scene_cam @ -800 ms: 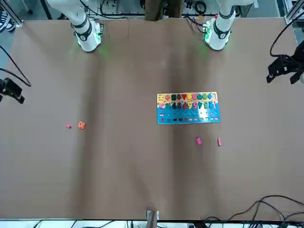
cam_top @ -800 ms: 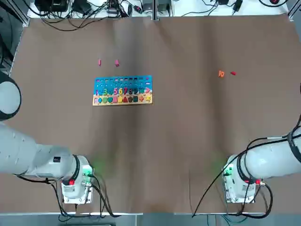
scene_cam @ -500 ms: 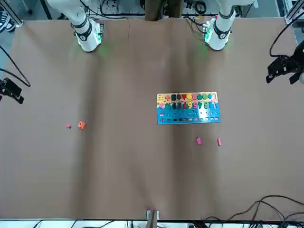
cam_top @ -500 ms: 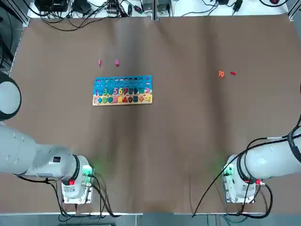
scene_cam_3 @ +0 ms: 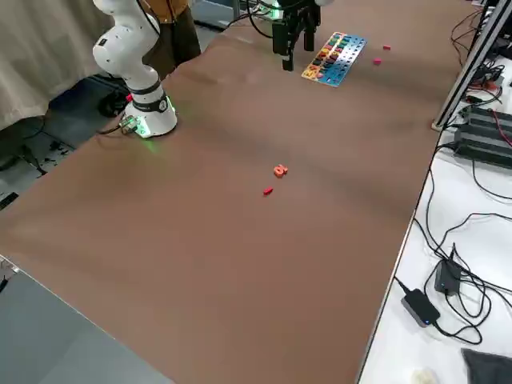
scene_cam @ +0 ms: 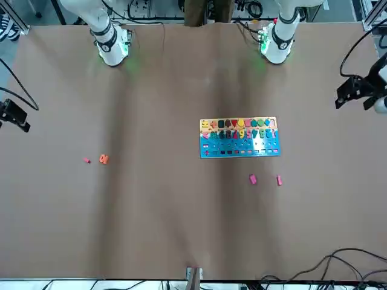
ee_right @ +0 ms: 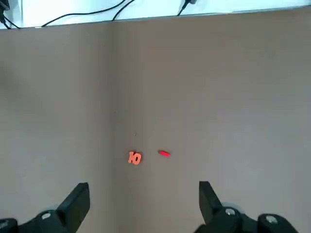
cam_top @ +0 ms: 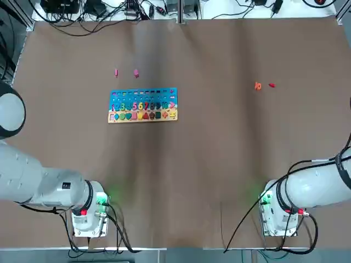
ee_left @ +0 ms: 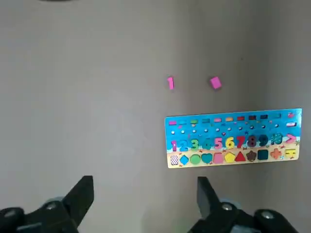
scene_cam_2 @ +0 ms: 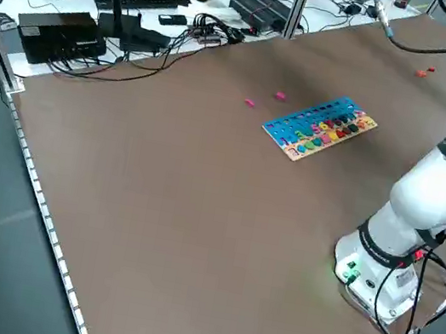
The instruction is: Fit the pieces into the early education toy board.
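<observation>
The early education toy board (cam_top: 142, 120) lay flat on the table (cam_top: 208, 164), with its blue part away from the robot and its tan strip towards it; it was, as I judged, filled in good part, because many numbers and shapes sat along its two lower rows; whether each of them was pressed fully down, I could not tell.

Four loose pieces remained outside the board, so these were the work left; a narrow pink piece (ee_left: 170, 82) and a thicker pink piece (ee_left: 215, 82) lay just beyond its blue edge, near to each other; an orange piece (ee_right: 134, 158) and a red piece (ee_right: 164, 153) lay side by side, well apart from the board to its right.

The left gripper (ee_left: 145, 178) was in the air to the left of the board, its fingers wide apart and nothing between them; the right gripper (ee_right: 144, 184) was also in the air, far to the right of the board, equally wide and empty.

No loose piece was in a grip; the next move called, in my judgement, for the left gripper to take one pink piece; such small pieces could easily slip or turn while being fitted into the board.
</observation>
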